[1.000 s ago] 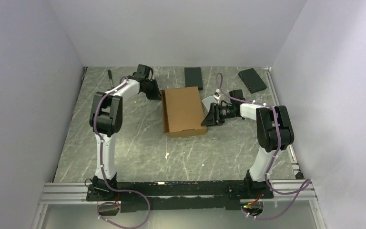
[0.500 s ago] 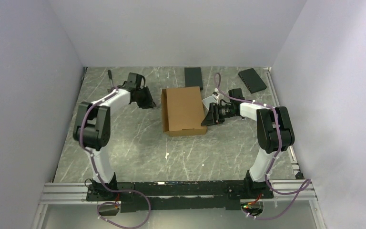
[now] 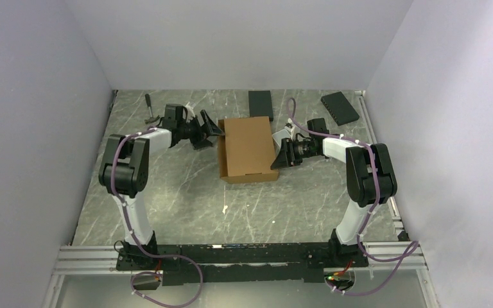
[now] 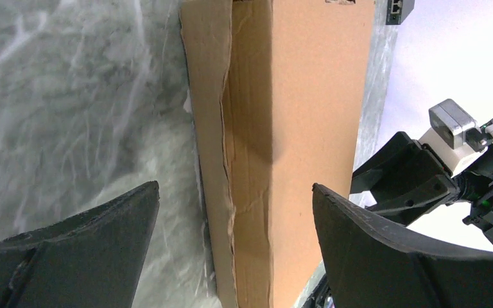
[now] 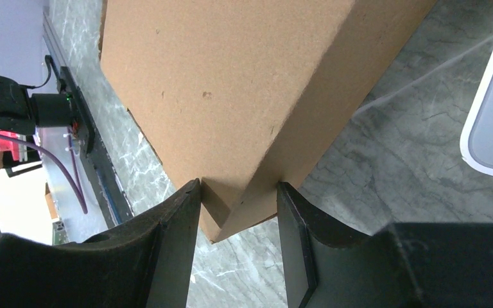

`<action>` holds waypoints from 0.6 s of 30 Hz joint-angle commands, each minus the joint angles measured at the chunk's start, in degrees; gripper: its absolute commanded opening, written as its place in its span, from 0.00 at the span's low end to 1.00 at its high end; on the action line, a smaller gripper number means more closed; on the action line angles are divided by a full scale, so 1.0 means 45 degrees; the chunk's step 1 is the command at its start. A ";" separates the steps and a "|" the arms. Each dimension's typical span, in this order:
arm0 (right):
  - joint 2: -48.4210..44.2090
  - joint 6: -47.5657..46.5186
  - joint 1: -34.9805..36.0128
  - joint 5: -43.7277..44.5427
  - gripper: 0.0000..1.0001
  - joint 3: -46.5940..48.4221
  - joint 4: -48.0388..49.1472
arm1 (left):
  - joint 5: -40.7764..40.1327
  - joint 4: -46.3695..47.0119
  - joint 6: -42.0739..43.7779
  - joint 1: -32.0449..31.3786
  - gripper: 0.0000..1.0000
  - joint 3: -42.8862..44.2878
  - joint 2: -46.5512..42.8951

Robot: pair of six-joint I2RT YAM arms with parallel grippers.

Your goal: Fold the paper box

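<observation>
Where it was pinched, paper box (image 3: 249, 149): corner held by part-closed right tool (image 5: 239, 187)
Left tool (image 4: 234, 189): wide apart, empty
Risk: possible skew from one-sided push

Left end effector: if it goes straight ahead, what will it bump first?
Probably the paper box; its creased side wall lies dead ahead of the open left end effector, though depth is unclear.
</observation>
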 commanded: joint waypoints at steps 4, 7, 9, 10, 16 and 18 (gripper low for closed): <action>0.0331 -0.1078 0.0027 0.1678 0.48 0.0070 -0.0402 | 0.1540 0.0753 -0.0412 -0.0336 0.89 0.1772 0.1764; 0.0364 -0.1173 0.0084 0.1714 0.48 0.0112 -0.0480 | 0.1295 -0.0068 -0.0158 -0.0683 0.83 0.2358 0.2103; 0.0318 -0.1251 0.0127 0.1773 0.48 0.0131 -0.0505 | 0.1024 -0.0411 0.0006 -0.0891 0.75 0.2448 0.2104; 0.0283 -0.1277 0.0144 0.1794 0.48 0.0134 -0.0523 | 0.0855 -0.0554 0.0084 -0.0963 0.71 0.2423 0.2058; 0.0118 -0.1478 0.0201 0.1743 0.48 0.0170 -0.0654 | -0.0222 -0.1889 0.0675 -0.1303 0.43 0.1762 0.1369; 0.0076 -0.1600 0.0287 0.1693 0.48 0.0206 -0.0803 | -0.0499 -0.2116 0.0779 -0.1494 0.33 0.1478 0.1109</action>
